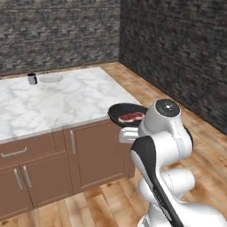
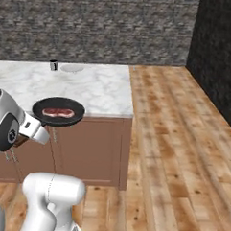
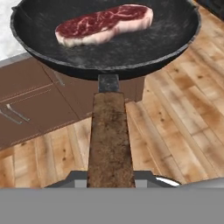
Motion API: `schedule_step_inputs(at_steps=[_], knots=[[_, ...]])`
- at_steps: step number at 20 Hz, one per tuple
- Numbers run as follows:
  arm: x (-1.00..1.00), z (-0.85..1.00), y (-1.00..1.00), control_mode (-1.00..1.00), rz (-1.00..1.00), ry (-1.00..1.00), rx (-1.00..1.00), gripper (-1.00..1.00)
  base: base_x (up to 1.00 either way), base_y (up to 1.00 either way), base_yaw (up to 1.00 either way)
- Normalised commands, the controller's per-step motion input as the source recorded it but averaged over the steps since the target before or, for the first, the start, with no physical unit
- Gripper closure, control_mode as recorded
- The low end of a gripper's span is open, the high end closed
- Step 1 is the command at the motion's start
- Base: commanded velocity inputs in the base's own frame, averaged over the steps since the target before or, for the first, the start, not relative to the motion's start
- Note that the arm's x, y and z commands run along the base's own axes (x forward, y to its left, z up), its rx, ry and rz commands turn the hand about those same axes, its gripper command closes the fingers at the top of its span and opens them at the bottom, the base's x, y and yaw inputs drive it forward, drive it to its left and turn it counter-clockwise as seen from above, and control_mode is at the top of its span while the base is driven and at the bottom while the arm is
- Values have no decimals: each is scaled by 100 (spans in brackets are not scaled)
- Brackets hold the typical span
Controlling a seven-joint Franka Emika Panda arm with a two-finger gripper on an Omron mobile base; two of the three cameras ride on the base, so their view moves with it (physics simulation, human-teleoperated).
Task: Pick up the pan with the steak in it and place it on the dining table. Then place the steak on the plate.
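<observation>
**Arm folded low, gripper clamped on the pan handle**

Rises from the base in a tight fold, elbow bulging forward, wrist bent level at about tabletop height. In the right base view, gripper (image 2: 45,128) reaching out sideways from the rounded wrist housing toward the pan (image 2: 58,111). In the hand view, closed on the brown wooden handle at its near end, fingertips showing on either side of it. Pan carried level in the air, out in front of the hand, handle running straight back into the grip.
</observation>
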Motion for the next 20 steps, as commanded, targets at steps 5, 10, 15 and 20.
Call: schedule_step_inputs(at_steps=[5,10,15,20], knots=[[0,0,0,100,0,0,0,100,5,-100,0],[0,0,0,100,0,0,0,100,6,-100,0],[0,0,0,100,0,0,0,100,5,-100,0],[0,0,0,100,0,0,0,100,8,-100,0]])
